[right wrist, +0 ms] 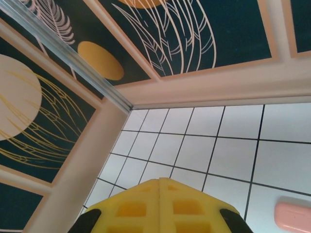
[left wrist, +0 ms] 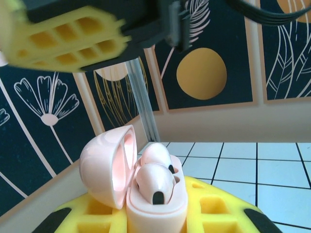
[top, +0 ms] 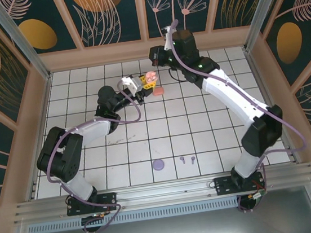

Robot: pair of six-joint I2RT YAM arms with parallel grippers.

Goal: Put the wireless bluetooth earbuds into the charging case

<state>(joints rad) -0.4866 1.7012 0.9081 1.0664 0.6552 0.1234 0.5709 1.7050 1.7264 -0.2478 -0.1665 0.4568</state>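
Seating the tan-peach buds (left wrist: 154, 180) looks like the step in hand, and it's nearly done. L hand (top: 146, 81) is out at the far-middle of the table (top: 214, 132). Its yellow fingers (left wrist: 221, 208) pinch the pink case (left wrist: 155, 211) from both sides, w/ the lid (left wrist: 104, 165) hinged open to one side. Both buds sit in the wells, heads up; can't tell if the front one is fully down. R hand (right wrist: 160, 196) has its fingers pressed together w/ nothing between them, and hovers just above and beyond the case. The blurred yellow finger at the top of the left wrist view is prob. its tip.

Next move, as I judge it: R hand presses down any bud that sits proud, then tips the lid over to shut. L hand needs to hold firm w/o crowding the hinge. Then the purple buds (top: 182, 159), which lie loose at the near side, just beside the purple case (top: 158, 164). The coral case (top: 158, 91) lies shut on the table near the L hand.
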